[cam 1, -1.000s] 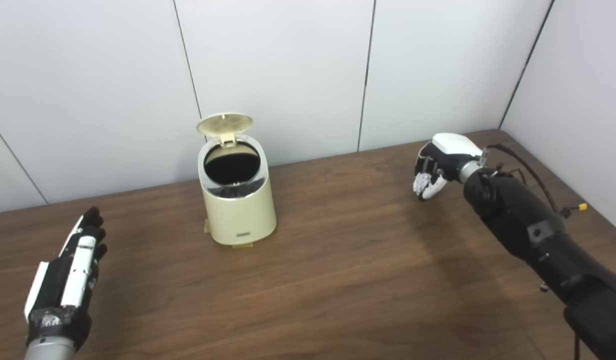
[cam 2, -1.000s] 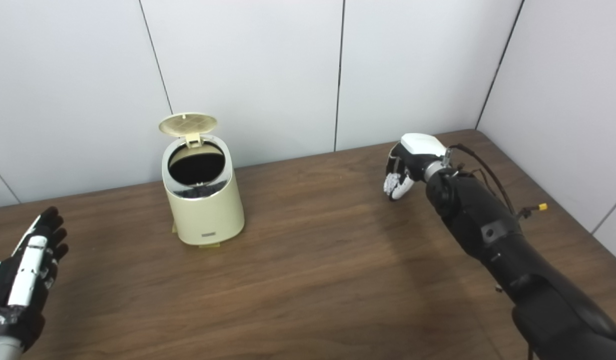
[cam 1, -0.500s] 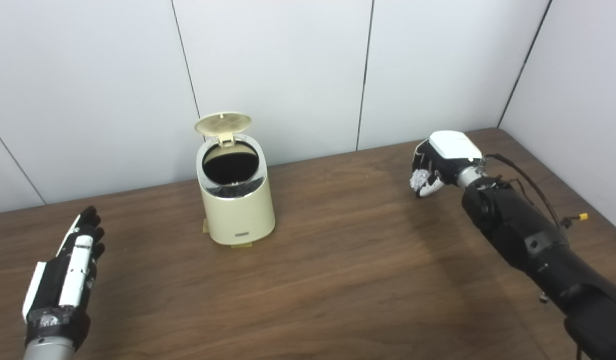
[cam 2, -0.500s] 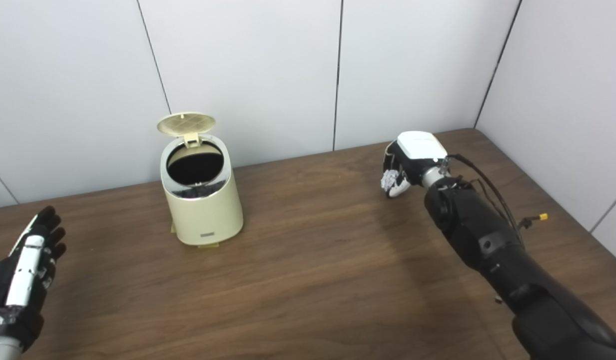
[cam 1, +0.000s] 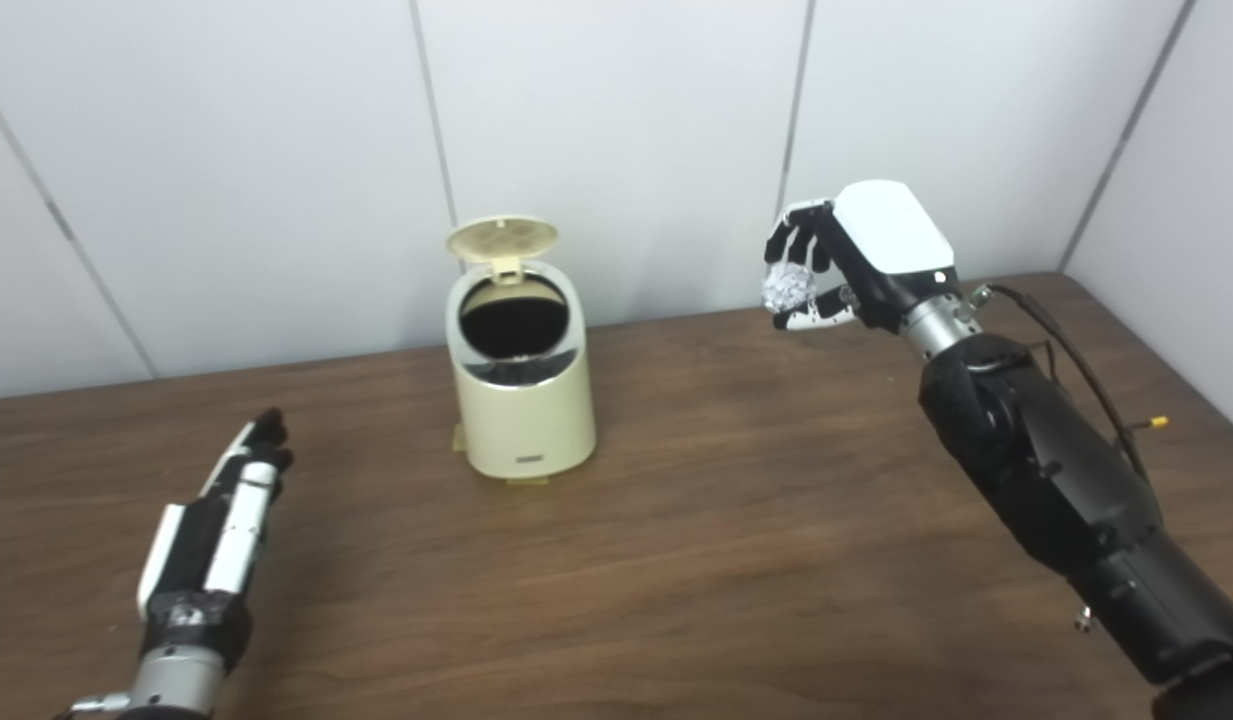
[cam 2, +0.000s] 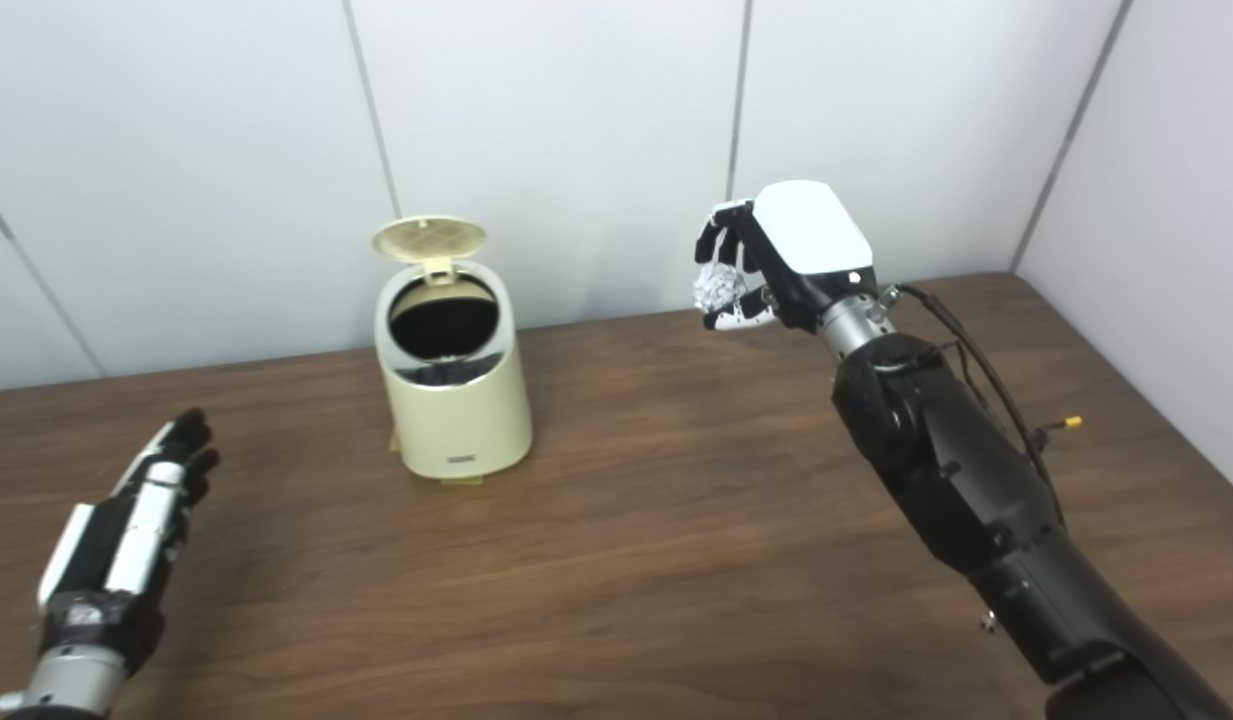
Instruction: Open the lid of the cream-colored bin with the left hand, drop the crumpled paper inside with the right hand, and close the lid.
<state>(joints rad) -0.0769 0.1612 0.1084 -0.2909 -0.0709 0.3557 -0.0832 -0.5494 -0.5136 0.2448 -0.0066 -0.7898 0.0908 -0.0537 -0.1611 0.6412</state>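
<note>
The cream-colored bin (cam 1: 524, 410) stands on the brown table, its lid (cam 1: 502, 238) tipped up and back so the dark opening (cam 1: 513, 323) shows. To the right of the bin and above its rim, my right hand (cam 1: 856, 262) is raised over the table. It is shut on the crumpled paper (cam 1: 788, 287), a small white ball between fingers and thumb. My left hand (cam 1: 221, 525) is held above the table at the near left, fingers stretched out flat and holding nothing, well apart from the bin.
White wall panels (cam 1: 616, 150) rise right behind the bin, and a side wall (cam 1: 1176, 210) closes the table's right end. A loose cable with a yellow tip (cam 1: 1156, 423) hangs by my right forearm.
My right hand has lifted the crumpled paper off the table and carried it up and left toward the bin. The camera has shifted, so the whole scene sits further right.
</note>
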